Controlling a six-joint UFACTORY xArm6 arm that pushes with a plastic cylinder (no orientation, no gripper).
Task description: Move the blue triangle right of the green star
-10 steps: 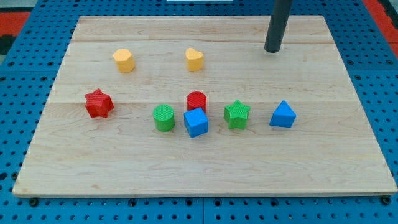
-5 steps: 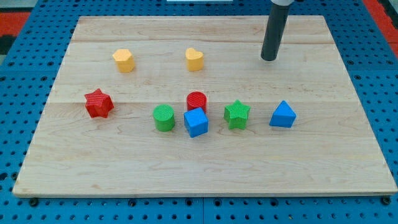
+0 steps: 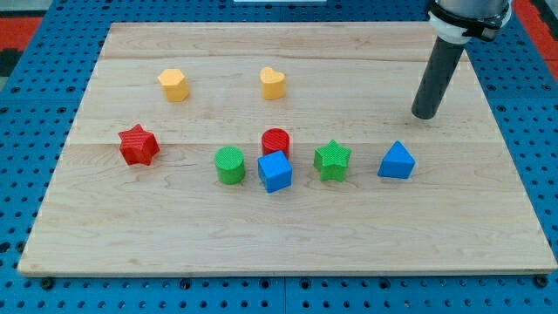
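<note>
A pale wooden tabletop fills most of the view, resting on a blue pegboard surface. My tool is a plain dark rod with no jaws to spread or press together, and it pinches nothing. My tip touches down near the view's right edge, above and slightly right of the blue triangle, apart from it.

The blue triangle sits to the view's right of the green star, with a clear gap between them, both roughly level with each other. Left of the green star, the blue cube sits just below the red cylinder, the two almost touching. The green cylinder stands just left of the blue cube. Farther left, well apart, is the red star. Near the view's top are two yellow blocks: a yellow block of unclear shape on the left and a yellow heart to its right.
</note>
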